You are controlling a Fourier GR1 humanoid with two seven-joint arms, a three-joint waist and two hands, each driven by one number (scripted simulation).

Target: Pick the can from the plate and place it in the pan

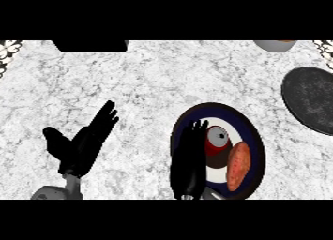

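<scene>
A red can (216,140) with a silver top stands on the dark-rimmed plate (248,123), near its middle. Beside it on the plate lies an orange sweet potato (238,166). My right hand (189,157) hangs over the plate's left part, fingers straight and pointing away, right next to the can's left side; I cannot tell whether it touches. The dark round pan (318,100) lies at the right edge of the counter, cut off by the view. Left of the plate, my left hand (86,140) rests open above the counter.
A black object (90,45) sits at the counter's far edge on the left. A grey bowl-like thing (274,45) shows at the far edge on the right. Patterned tiles border both upper corners.
</scene>
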